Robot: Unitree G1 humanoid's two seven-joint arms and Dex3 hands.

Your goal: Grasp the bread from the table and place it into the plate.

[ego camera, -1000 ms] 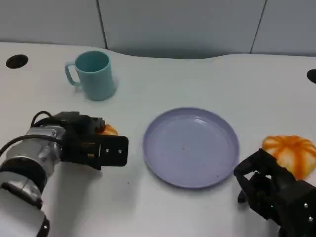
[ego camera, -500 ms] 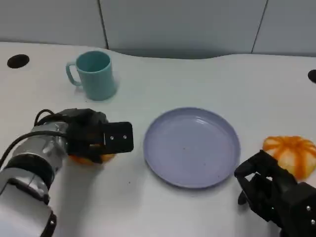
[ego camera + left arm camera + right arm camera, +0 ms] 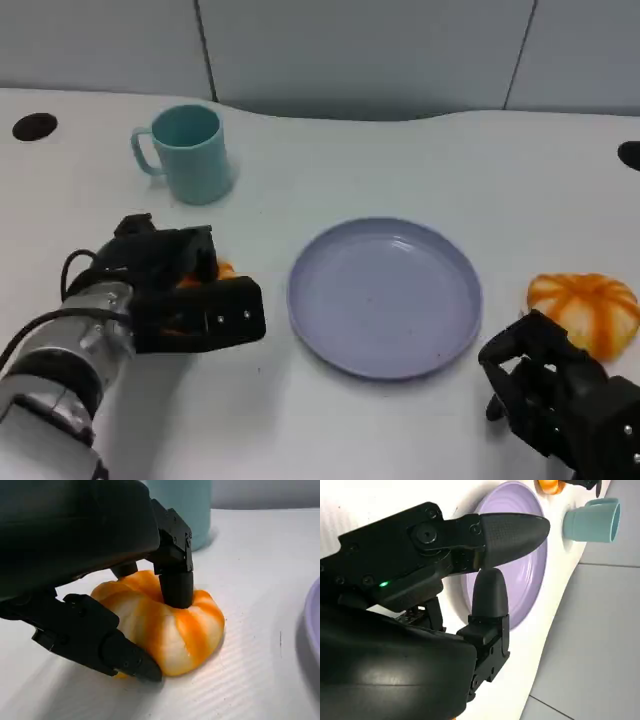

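Left hand (image 3: 145,610) is closed around the round orange-and-white striped bread bun (image 3: 165,625), fingers pressing on its top and a lower finger against its near side; the bun sits on the white tabletop (image 3: 400,160) in the wrist view, not obviously lifted. The round lavender plastic plate (image 3: 386,296) lies just to the robot's right of that hand, so the coming move looks like a short lift and sideways carry over the near rim. Right hand (image 3: 560,405) rests beyond the plate's right side, fingers curled, holding nothing, next to a second orange-striped bun (image 3: 588,312); the left is the working arm.
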